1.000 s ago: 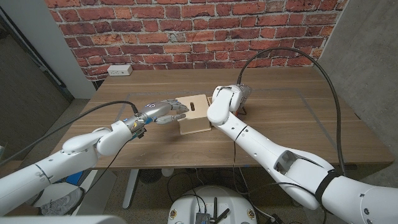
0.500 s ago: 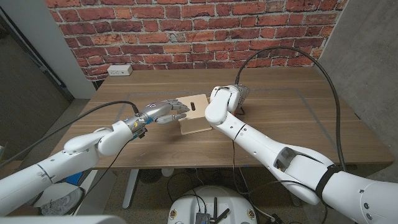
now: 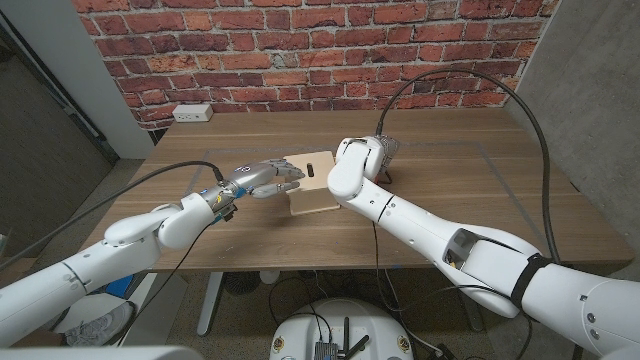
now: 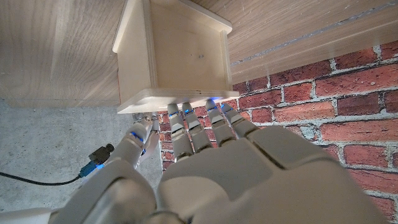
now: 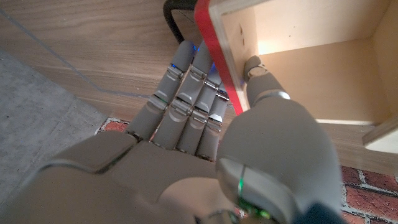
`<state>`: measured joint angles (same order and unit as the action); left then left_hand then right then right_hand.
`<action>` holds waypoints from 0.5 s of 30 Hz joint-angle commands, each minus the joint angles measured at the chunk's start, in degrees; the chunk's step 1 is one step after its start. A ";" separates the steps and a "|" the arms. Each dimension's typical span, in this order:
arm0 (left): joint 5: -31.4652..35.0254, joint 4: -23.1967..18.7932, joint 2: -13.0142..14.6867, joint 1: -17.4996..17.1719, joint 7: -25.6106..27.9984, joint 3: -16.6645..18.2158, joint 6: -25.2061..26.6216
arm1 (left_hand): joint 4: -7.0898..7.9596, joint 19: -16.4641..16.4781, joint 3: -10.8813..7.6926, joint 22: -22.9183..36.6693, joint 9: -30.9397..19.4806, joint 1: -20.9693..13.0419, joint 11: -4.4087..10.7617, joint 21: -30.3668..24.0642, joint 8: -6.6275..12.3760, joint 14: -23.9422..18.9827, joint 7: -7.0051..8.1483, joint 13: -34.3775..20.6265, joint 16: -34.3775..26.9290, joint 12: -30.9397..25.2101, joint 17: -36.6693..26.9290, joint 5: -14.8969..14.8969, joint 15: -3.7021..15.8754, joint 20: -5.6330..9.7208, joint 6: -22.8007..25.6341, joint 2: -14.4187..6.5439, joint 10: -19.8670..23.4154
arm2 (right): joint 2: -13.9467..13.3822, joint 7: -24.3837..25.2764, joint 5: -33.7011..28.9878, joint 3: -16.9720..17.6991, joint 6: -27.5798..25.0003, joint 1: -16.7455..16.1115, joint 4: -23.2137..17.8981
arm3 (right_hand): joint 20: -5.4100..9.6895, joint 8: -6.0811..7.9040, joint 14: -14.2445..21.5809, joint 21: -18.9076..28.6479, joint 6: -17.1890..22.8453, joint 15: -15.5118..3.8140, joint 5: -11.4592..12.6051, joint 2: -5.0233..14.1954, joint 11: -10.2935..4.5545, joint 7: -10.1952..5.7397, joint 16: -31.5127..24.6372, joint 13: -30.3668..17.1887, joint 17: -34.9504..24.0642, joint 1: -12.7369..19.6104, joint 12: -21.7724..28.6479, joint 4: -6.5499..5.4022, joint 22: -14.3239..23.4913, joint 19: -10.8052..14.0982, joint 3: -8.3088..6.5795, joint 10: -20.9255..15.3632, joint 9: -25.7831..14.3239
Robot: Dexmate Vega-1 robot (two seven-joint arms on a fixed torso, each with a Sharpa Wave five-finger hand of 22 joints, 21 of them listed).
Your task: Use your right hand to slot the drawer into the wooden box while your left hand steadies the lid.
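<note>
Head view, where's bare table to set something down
Bare wood lies between the power strip and the wooden box, and across the table right of the right hand. Crowded mid-table: the left hand touches the box's lid and the right holds the drawer.

L hand (image 3: 262, 179) on box lid (image 3: 312, 182).

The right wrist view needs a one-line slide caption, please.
Right hand grips the red-edged drawer over the wooden table.

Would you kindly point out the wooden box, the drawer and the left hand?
wooden box (image 3: 318, 190): head view, on its flat lid.
drawer (image 5: 298, 68): right wrist view, on its pale inner wall.
left hand (image 3: 262, 180): head view, on its back.
</note>
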<state>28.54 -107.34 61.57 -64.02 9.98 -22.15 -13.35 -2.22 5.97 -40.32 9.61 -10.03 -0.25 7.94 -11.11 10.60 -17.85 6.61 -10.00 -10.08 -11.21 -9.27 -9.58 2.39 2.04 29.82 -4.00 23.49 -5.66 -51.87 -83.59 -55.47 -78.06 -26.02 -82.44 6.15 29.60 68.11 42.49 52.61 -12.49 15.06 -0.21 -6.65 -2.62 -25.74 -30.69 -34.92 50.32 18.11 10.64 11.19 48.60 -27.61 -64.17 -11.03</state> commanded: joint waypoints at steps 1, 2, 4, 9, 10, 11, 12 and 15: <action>-0.04 -0.05 -0.08 -0.06 -0.05 -0.26 -0.60 | -0.17 0.59 -0.42 0.15 -0.05 -0.54 0.11 0.14 0.16 -0.42 -0.21 -0.17 -0.02 0.20 -0.20 -0.26 9.93 9.19 0.48 -1.34 0.44 | -1.53 -2.58 2.17 -4.80 -1.93 4.52 0.88 | 5.72 0.29 0.80 0.58 4.42 -0.63 0.41 3.95 -3.87 -1.06 -0.20 -0.15 -0.25 3.49 -0.37 -0.80 0.13 -0.38 -1.20 -4.49 -0.92; -0.15 -0.31 -0.14 -0.27 -0.11 -0.16 -0.14 | -0.18 0.61 -0.43 0.15 -0.05 -0.54 0.14 0.14 0.15 -0.44 -0.20 -0.17 -0.03 0.21 -0.20 -0.26 9.91 9.19 0.47 -1.35 0.43 | -1.46 -2.60 2.08 -4.64 -1.93 4.54 1.01 | 5.73 0.25 0.75 0.62 4.35 -0.57 0.41 3.96 -3.85 -1.02 -0.16 -0.18 -0.25 3.45 -0.39 -0.83 0.13 -0.40 -1.20 -4.47 -0.92; -0.11 -0.32 -0.11 -0.26 -0.05 -0.21 -0.36 | -0.21 0.61 -0.46 0.15 -0.05 -0.56 0.14 0.14 0.15 -0.43 -0.30 -0.17 -0.01 0.20 -0.19 -0.26 9.92 9.15 0.49 -1.36 0.47 | -1.67 -3.16 2.19 -4.84 -1.93 4.95 1.28 | 5.72 0.23 0.73 0.68 4.35 -0.59 0.42 3.99 -3.76 -1.02 -0.11 -0.15 -0.27 3.47 -0.45 -0.83 0.13 -0.43 -1.24 -4.52 -0.93; -0.37 -0.73 -0.11 -0.63 -0.12 -0.06 0.10 | -0.28 0.69 -0.54 0.15 -0.05 -0.58 0.16 0.13 0.16 -0.49 -0.31 -0.17 -0.01 0.23 -0.19 -0.27 9.91 9.18 0.53 -1.40 0.48 | -1.46 -5.01 0.90 -4.36 -1.93 5.42 2.41 | 5.70 0.12 0.75 0.87 4.21 -0.58 0.42 4.00 -3.71 -0.89 -0.06 -0.31 -0.38 3.46 -0.53 -0.83 0.12 -0.47 -1.26 -4.46 -0.94; -0.44 -0.87 -0.17 -0.78 -0.09 0.02 0.41 | -0.30 0.70 -0.56 0.15 -0.06 -0.59 0.22 0.13 0.15 -0.48 -0.28 -0.17 0.01 0.21 -0.19 -0.27 9.93 9.21 0.54 -1.41 0.53 | -1.41 -5.31 0.42 -4.36 -1.93 5.48 2.64 | 5.68 0.11 0.75 0.90 4.21 -0.60 0.43 3.99 -3.75 -0.93 -0.06 -0.28 -0.40 3.48 -0.58 -0.81 0.12 -0.46 -1.26 -4.44 -0.94; -0.31 -0.95 -0.19 -0.85 -0.05 -0.01 0.53 | -0.32 0.70 -0.58 0.15 -0.06 -0.59 0.18 0.13 0.14 -0.49 -0.26 -0.17 0.01 0.19 -0.19 -0.27 9.92 9.21 0.53 -1.42 0.59 | -1.31 -5.46 0.18 -4.11 -1.93 5.47 2.79 | 5.65 0.11 0.75 0.97 4.24 -0.59 0.43 4.01 -3.75 -0.87 -0.05 -0.34 -0.41 3.48 -0.58 -0.82 0.12 -0.39 -1.27 -4.43 -0.95; -0.28 -0.83 -0.19 -0.76 -0.02 -0.11 0.24 | -0.34 0.70 -0.60 0.15 -0.06 -0.60 0.14 0.13 0.15 -0.50 -0.22 -0.17 0.01 0.20 -0.19 -0.27 9.91 9.21 0.54 -1.42 0.60 | -1.38 -5.79 0.13 -4.17 -1.93 5.65 2.91 | 5.66 0.11 0.79 1.02 4.28 -0.60 0.42 3.99 -3.72 -0.90 -0.06 -0.28 -0.45 3.48 -0.63 -0.81 0.12 -0.37 -1.26 -4.47 -0.95; -0.20 -0.88 -0.22 -0.73 -0.16 -0.23 0.29 | -0.39 0.70 -0.65 0.16 -0.06 -0.61 0.05 0.14 0.15 -0.54 -0.31 -0.18 0.01 0.23 -0.18 -0.28 9.90 9.20 0.56 -1.44 0.55 | -1.52 -6.40 -0.01 -4.18 -1.93 6.04 3.18 | 5.66 0.10 0.84 1.14 4.35 -0.60 0.43 4.04 -3.67 -0.82 -0.05 -0.38 -0.52 3.53 -0.67 -0.80 0.11 -0.38 -1.30 -4.43 -0.96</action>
<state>28.45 -107.87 61.45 -64.47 9.90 -22.27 -13.46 -2.46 5.97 -40.56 9.62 -9.95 -0.25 7.99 -11.11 10.33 -17.92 6.36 -9.98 -10.08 -11.08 -9.22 -9.58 2.46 2.04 29.79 -4.00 23.44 -6.94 -55.71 -82.35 -59.56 -79.59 -21.47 -80.69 5.84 29.37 68.23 43.15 52.90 -12.37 15.31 -0.22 -6.84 -2.55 -25.50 -30.86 -35.35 50.32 17.68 10.63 11.19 48.29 -27.61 -64.35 -11.04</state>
